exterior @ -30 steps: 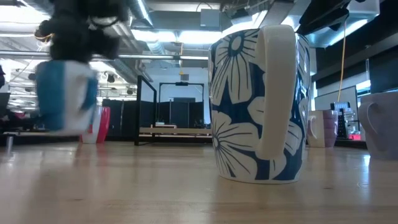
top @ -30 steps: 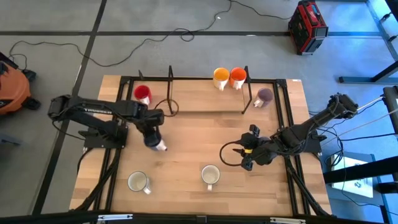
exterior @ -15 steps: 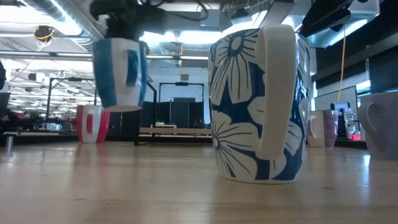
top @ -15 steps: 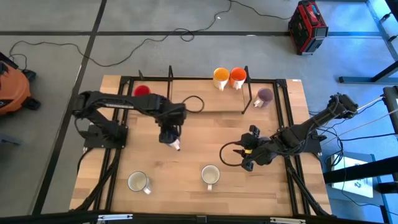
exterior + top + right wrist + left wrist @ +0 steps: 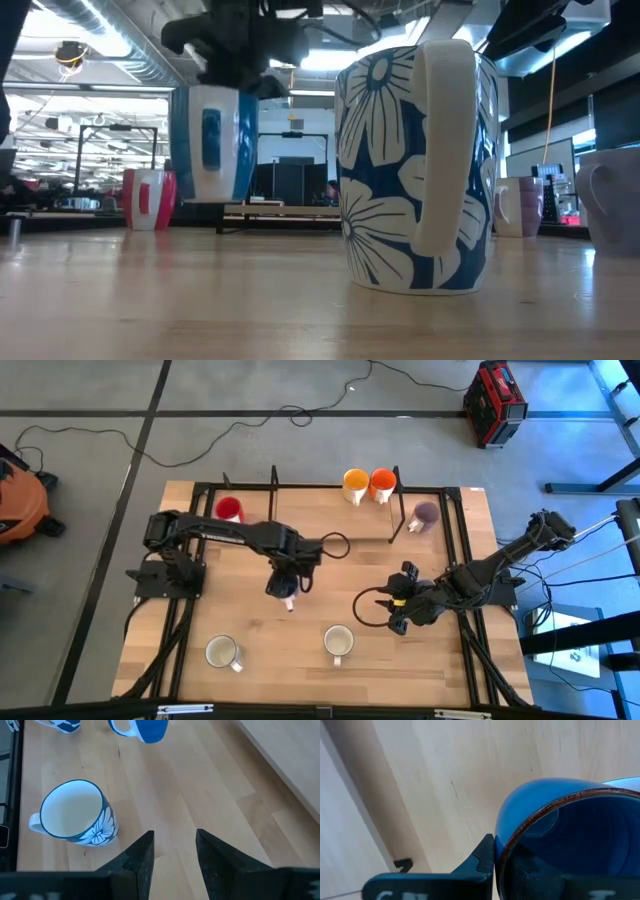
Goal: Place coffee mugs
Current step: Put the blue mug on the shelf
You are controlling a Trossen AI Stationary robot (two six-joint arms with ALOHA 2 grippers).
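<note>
The blue mug (image 5: 212, 143) hangs clear of the tabletop (image 5: 330, 595), carried upright by the left gripper (image 5: 284, 584) over the middle of the board; in the left wrist view its brown rim (image 5: 570, 840) fills the lower right of the frame with a dark finger pressed against its outer wall, so the fingers are clamped on it. In the low view its handle faces the camera and its base sits above the wood. Near the front edge stand two floral blue-and-white mugs, one toward the left (image 5: 222, 652) and one near the centre (image 5: 339, 643), the latter looming large in the low view (image 5: 415, 165). At the far left of the board stands the red mug (image 5: 229, 510); along the far edge the yellow-orange mug (image 5: 355, 485) and the orange mug (image 5: 382, 484) stand just beside each other, and the dull purple mug (image 5: 426, 514) is a little to their right. The right gripper (image 5: 396, 612) is held high over the right part of the tabletop, its fingers (image 5: 141, 855) apart and holding nothing, with a floral mug near them.
</note>
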